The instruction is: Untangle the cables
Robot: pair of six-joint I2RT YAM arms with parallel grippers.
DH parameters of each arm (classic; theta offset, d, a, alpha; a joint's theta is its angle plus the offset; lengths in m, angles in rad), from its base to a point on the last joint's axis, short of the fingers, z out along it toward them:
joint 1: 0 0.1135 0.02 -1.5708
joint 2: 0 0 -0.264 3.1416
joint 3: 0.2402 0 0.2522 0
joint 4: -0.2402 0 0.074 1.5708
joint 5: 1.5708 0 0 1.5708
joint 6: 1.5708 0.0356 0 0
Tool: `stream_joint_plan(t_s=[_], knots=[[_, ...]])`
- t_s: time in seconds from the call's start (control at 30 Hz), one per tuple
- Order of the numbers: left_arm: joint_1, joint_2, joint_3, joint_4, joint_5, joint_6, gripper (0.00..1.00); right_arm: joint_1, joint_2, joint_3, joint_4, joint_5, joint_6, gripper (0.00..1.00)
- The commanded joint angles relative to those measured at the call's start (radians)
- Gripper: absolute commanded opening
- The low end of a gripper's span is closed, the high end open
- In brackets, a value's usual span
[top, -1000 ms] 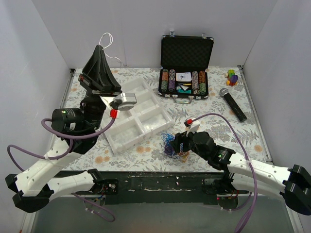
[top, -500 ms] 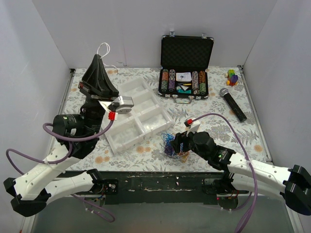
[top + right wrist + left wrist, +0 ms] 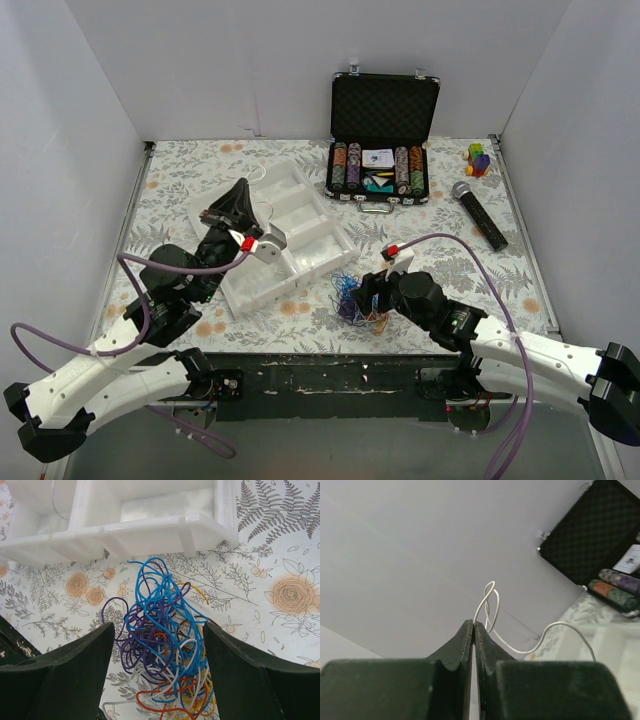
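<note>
Evidently the left claw (image 3: 473, 626) clenches a white cable (image 3: 489, 600) (keeping it separate). The right claw (image 3: 157, 635), spread open, hovers above the tangle (image 3: 150, 595).

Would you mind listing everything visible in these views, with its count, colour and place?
cable tangle: one, blue, purple, orange, white and yellow, near table edge by the tray's corner
white cable: one, white, pinched in the left fingers
compartment tray: one, white, centre-left
chip case: one, black, open, far centre
microphone: one, black with silver head, right side
block puzzle: one, multicoloured, far right corner
table: one, floral cover
left fingers: two, dark, shut on the white cable
right fingers: two, dark, open above the tangle
</note>
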Motion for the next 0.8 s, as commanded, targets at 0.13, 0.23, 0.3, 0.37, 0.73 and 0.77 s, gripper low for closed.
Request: stream_joint_plan(t_s=[0.13,0.23,0.3,0.37,0.73,0.77], knots=[[-0.001,-0.051,-0.048,-0.31,0.044,-0.411,0.0,0.004,-0.024,0.007,0.024,0.018,0.022,0.8],[-0.001,-0.077,-0.088,-0.363,0.086,-0.465,0.0,0.004,-0.032,0.007,0.015,0.024,0.02,0.8],[-0.001,-0.074,-0.094,-0.363,0.102,-0.475,0.0,0.004,-0.037,0.006,0.012,0.027,0.02,0.8],[-0.003,-0.064,-0.088,-0.364,0.116,-0.512,0.0,0.004,-0.038,0.001,0.012,0.027,0.025,0.8],[-0.001,-0.07,-0.155,-0.421,0.118,-0.587,0.0,0.004,-0.034,0.0,0.01,0.024,0.031,0.8],[-0.001,-0.08,-0.181,-0.416,0.095,-0.58,0.0,0.004,-0.035,-0.002,0.01,0.024,0.032,0.8]])
